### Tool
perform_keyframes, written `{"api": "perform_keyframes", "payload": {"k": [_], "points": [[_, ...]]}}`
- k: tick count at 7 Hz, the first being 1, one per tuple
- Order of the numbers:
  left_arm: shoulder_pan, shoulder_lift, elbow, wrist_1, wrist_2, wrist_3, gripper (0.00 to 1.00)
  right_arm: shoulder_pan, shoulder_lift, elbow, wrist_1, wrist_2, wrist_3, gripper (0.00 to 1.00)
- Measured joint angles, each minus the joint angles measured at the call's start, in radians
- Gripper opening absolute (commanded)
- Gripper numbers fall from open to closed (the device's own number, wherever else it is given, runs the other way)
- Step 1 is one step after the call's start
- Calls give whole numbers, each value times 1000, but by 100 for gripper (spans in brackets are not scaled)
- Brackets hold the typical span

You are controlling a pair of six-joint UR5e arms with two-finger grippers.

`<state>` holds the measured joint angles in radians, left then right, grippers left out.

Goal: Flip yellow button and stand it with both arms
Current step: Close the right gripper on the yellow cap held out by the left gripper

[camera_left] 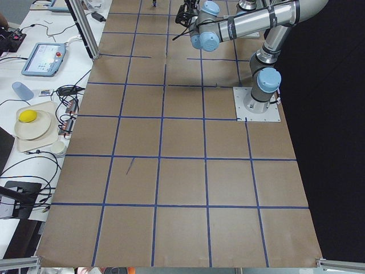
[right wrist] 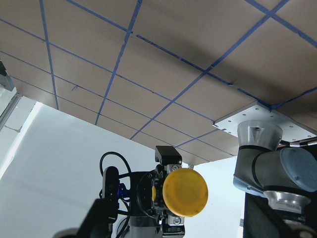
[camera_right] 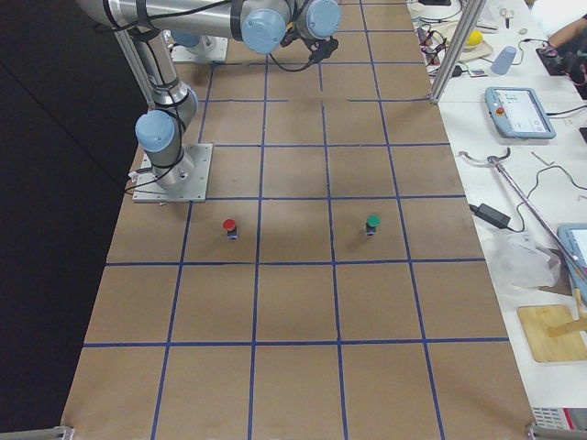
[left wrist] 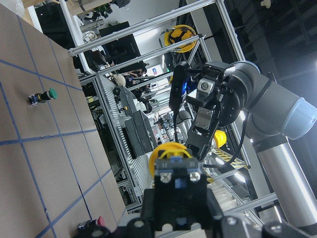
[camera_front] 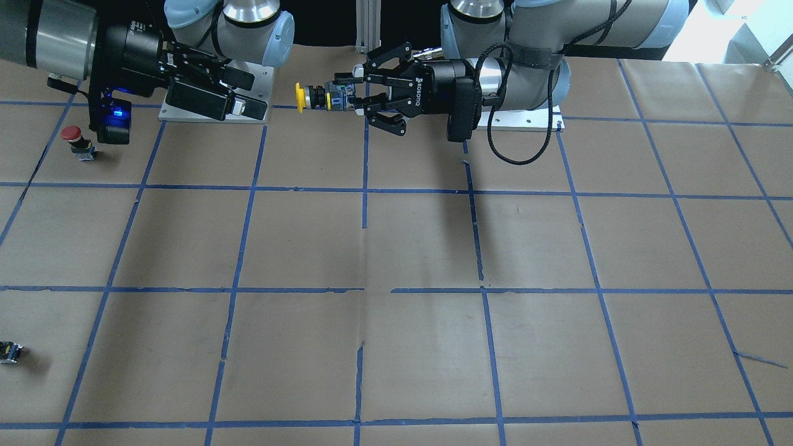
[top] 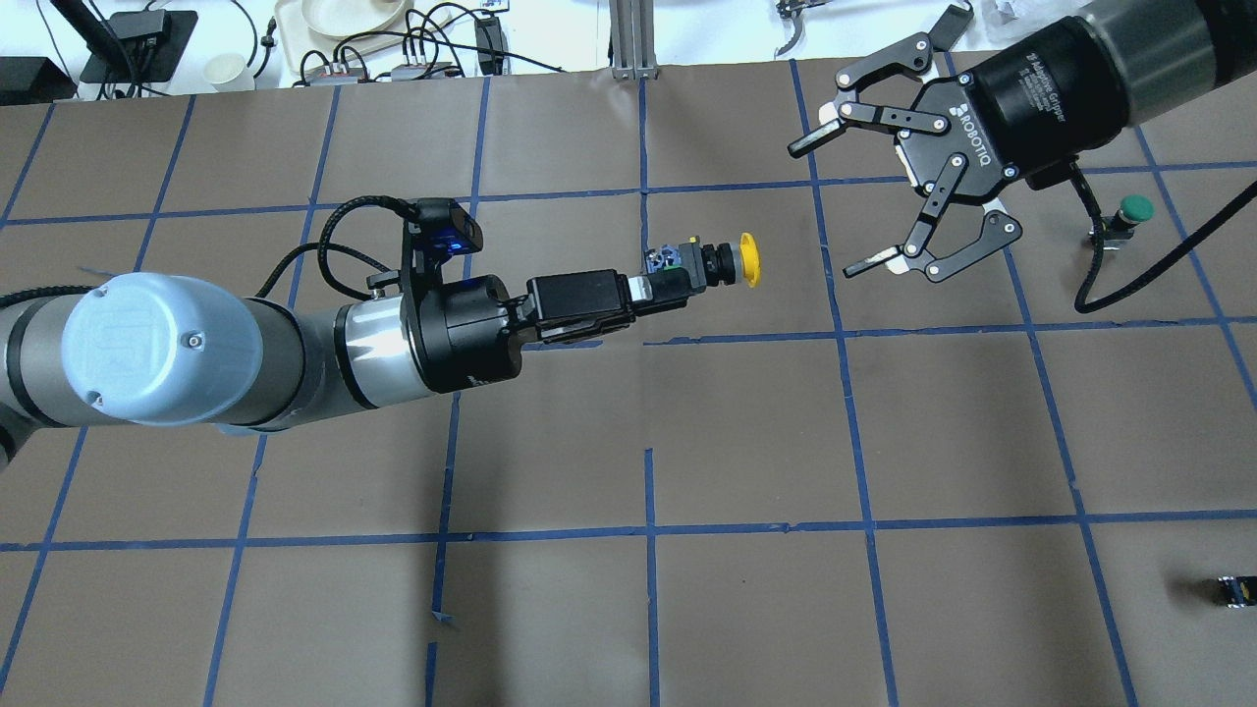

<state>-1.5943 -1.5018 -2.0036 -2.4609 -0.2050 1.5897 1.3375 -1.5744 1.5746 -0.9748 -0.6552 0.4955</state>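
Note:
The yellow button (top: 732,263) lies sideways in the air above the table, its yellow cap pointing at my right gripper. My left gripper (top: 676,282) is shut on its black-and-grey body. It also shows in the front view (camera_front: 319,98), held by my left gripper (camera_front: 348,96). My right gripper (top: 830,206) is open and empty, a short gap away, facing the cap. In the right wrist view the cap (right wrist: 184,192) faces the camera. In the left wrist view the button body (left wrist: 176,179) fills the lower middle.
A red-capped button (camera_front: 73,137) stands on the table under my right arm. A green-capped button (top: 1132,210) stands near the right wrist. Its cap out of view, the red-capped button shows at the top view's right edge. Brown paper with a blue tape grid (top: 648,535) covers the table.

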Motion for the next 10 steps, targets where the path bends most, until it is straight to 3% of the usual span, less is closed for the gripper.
{"api": "perform_keyframes", "payload": {"k": [2, 6, 7, 10], "points": [[-37, 4, 0, -5, -75, -6, 14, 12, 6, 10, -1, 14, 14, 100], [-58, 3, 0, -9, -101, -9, 14, 42, 16, 13, -1, 19, 19, 95], [-59, 3, 0, -8, -103, -9, 14, 50, 17, 13, 1, 18, 18, 84], [-59, 3, 1, -6, -105, -8, 14, 56, 14, 13, 7, 11, 13, 37]]}}
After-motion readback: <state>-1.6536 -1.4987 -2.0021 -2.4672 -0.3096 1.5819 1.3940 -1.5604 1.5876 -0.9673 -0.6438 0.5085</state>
